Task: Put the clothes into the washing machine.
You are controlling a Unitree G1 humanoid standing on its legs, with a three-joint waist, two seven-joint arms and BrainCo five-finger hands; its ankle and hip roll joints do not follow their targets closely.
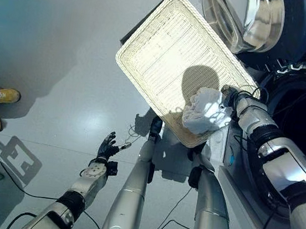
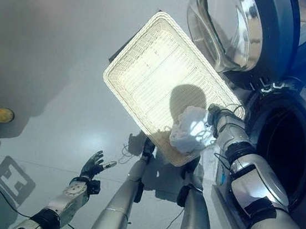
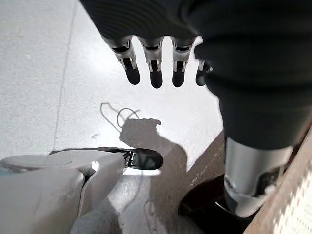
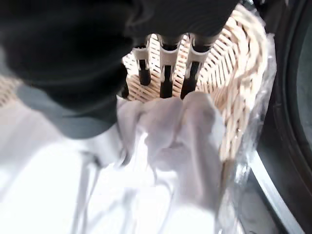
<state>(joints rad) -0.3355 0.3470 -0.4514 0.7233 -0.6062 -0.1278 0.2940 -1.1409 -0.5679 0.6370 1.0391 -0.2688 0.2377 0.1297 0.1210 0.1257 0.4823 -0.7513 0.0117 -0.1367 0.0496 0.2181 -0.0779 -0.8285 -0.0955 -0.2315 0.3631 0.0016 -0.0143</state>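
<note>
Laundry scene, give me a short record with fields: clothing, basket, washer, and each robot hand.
clothing: white garment bunched at the basket corner nearest the washer
basket: pale wicker basket raised off the floor, otherwise bare
washer: washing machine with its door swung open
right robot hand: fingers closed into the garment
left robot hand: open, high over the floor, holding nothing

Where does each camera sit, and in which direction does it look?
Left eye view: on the head, looking down at the pale woven rectangular basket, crumpled white cloth and dark round washing machine opening; both arms show.
Right eye view: beside it, sharing that scene; the left hand hangs open.
Left wrist view: along the left hand's straight fingers towards the grey floor.
Right wrist view: along the right hand gripping the cloth in the basket.
</note>
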